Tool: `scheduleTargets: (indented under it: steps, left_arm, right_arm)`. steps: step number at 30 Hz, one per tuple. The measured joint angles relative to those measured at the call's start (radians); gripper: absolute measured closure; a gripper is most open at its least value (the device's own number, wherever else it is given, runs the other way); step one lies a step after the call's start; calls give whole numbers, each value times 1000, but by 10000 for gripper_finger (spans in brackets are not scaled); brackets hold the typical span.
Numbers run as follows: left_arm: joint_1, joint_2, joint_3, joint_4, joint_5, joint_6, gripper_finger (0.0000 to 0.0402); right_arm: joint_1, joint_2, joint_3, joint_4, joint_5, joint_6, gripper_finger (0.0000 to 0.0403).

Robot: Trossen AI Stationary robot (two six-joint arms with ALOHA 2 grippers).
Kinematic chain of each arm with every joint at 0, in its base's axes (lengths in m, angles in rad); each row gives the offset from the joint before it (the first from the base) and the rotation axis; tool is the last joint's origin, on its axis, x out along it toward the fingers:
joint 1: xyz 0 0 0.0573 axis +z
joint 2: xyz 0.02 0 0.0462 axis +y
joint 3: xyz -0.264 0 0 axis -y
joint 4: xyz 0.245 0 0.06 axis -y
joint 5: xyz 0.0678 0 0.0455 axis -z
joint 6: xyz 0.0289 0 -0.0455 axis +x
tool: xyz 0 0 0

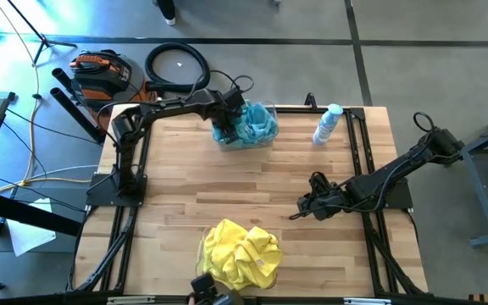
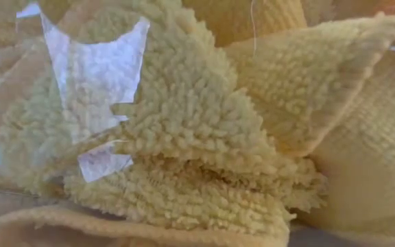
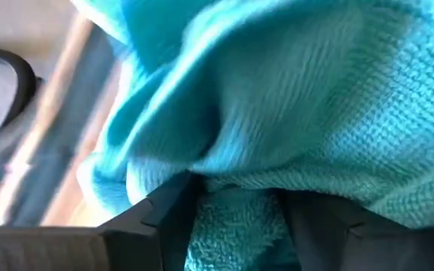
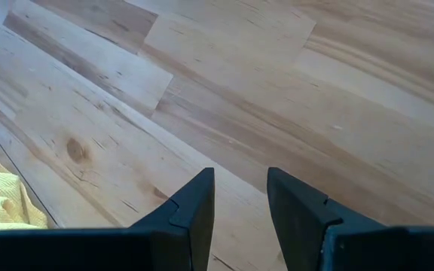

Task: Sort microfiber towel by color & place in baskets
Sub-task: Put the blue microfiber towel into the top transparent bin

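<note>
Although loose cloths no longer lie on the bare wood, you are probably near the end of the sort, not past it. From above, the teal towels (image 1: pixel 252 125) sit heaped in the far basket (image 1: pixel 269 141) at the back of the tabletop (image 1: pixel 227 191), and the yellow towels (image 1: pixel 240 252) fill the near basket (image 1: pixel 271 280) at the front edge. Each colour has 1 basket, and no stray cloth shows anywhere else on the tabletop.

Your left claw (image 1: pixel 224 131) is down in the far basket, buried in the teal pile. In the left wrist view teal cloth (image 3: pixel 292 113) fills the frame and a fold sits between the 2 dark fingers (image 3: pixel 164 218), but this claw is part open, not pinching a teal towel. What seems left is to lift clear.

Your right claw (image 1: pixel 297 207) waits low over bare wood at the right of the tabletop, well apart from both baskets. Its fingers (image 4: pixel 194 211) are spread slightly and hold nothing. A small bottle (image 1: pixel 326 125) stands near the far basket, untouched.
</note>
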Motion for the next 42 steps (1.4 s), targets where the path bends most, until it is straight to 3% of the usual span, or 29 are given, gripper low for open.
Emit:
scheduleTargets:
  steps: [14, 19, 27, 36, 42]
  left_arm:
    - [-5, -259, 61, -62, 18, -135, 224]
    - [-49, -286, 61, -56, 38, -219, 224]
    - [-120, -196, 23, -33, 33, -331, 224]
    - [-83, 5, 23, -8, -12, -345, 224]
    - [-63, 80, 27, -9, 32, -346, 224]
  right_arm:
    - [0, 0, 0, 0, 0, -7, 285]
    - [0, 0, 0, 0, 0, -8, 285]
    - [0, 0, 0, 0, 1, -7, 285]
    - [0, 0, 0, 4, 2, -1, 285]
    - [0, 0, 0, 7, 2, 0, 285]
